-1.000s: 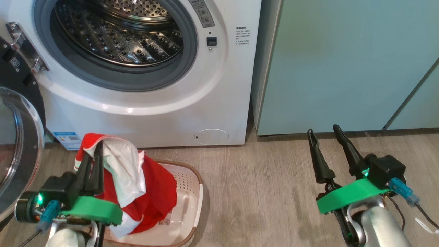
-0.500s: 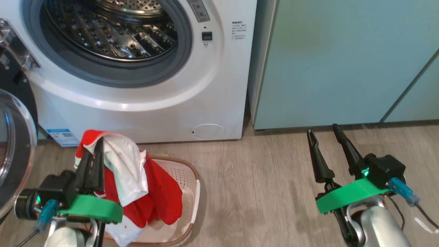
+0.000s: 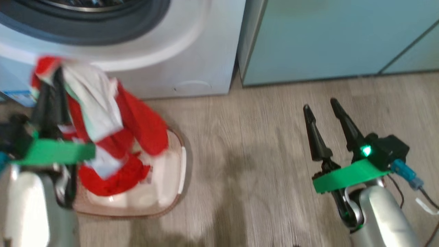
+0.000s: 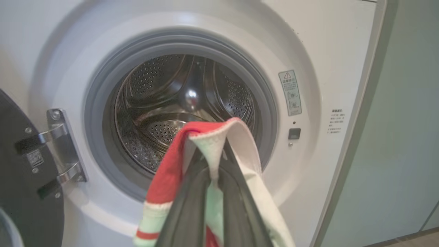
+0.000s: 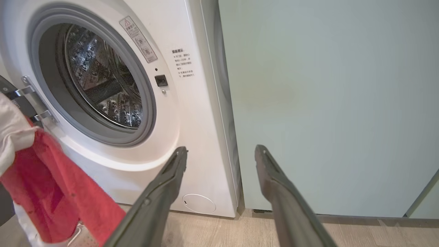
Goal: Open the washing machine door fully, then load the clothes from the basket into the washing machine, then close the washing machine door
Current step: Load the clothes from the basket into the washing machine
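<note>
Red fabric with white panels, the clothes (image 3: 103,113), is clamped between the shut fingers of the left gripper (image 4: 211,164). It is held up before the washer (image 4: 325,51), with its top fold draped over the fingertips and the rest hanging down towards the basket (image 3: 183,164). The lowest folds are seen inside the basket's left end, though blur leaves it unclear whether they rest on its bottom. A pinch near the top of the bundle is judged to be meant to let the piece hang in one length, so that it can be passed over the grey gasket (image 4: 99,144) into the steel drum (image 4: 185,99), at which the fingers are pointed. The door (image 4: 24,206) is seen laid back on its hinge (image 4: 63,147) at the left, clear of the mouth, so opening is judged done and loading in hand. The right gripper (image 3: 319,104) is held well apart to the right over bare floor (image 3: 257,154), its fingers spread wide with nothing between them. This is presumably to leave the path free. The basket is set on the floor just before the washer's lower front edge, near the small round flap (image 5: 199,203). Pale wood-look planks make up the floor, and pale green cabinets (image 3: 325,37) are stood against the washer's right side.
</note>
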Controlling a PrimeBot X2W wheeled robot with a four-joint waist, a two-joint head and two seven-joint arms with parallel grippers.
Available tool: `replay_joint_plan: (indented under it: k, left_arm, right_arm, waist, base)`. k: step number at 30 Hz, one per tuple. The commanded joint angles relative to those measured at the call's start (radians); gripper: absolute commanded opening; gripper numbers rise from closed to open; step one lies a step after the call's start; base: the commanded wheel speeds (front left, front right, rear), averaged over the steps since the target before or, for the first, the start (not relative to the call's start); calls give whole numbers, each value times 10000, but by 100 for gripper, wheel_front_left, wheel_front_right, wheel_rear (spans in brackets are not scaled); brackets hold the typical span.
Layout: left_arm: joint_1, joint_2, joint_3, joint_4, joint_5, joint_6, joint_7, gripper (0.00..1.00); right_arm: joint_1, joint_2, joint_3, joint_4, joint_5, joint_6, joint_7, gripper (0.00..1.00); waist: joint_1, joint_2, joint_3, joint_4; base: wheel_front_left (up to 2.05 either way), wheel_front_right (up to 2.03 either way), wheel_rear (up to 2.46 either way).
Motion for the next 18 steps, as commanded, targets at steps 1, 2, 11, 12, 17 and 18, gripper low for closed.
replay_joint_plan:
  k: [1,2,11,12,17,18]
  left_arm:
    - [-1023,327,477,-539,-58,-1,-126,0]
    - [-1369,413,587,-518,-120,-3,-126,0]
    - [-4221,1656,891,248,-454,-11,-126,0]
    - [-4642,1877,886,447,-489,-11,-126,0]
    - [-6336,2898,601,1488,-510,-12,-126,0]
    - [-6661,3044,555,1718,-575,-12,-126,0]
  right_arm:
    - [-434,-1,288,-414,-13,0,-94,100]
    - [-514,-1,305,-447,-21,0,-94,100]
    - [-1026,-1,528,-667,161,0,-94,100]
    - [-1083,-1,589,-688,161,0,-94,100]
    - [-1340,-1,715,-856,268,0,-94,100]
    - [-1389,-1,728,-889,306,0,-94,100]
  waist:
    - [0,0,1100,-399]
    - [0,0,1302,-461]
    - [0,0,2735,-969]
    - [0,0,2906,-1031]
    - [0,0,3705,-1343]
    - [0,0,3845,-1397]
  base:
    - [0,0,0]
    - [0,0,0]
    - [0,0,0]
    - [0,0,0]
    - [0,0,0]
    - [0,0,0]
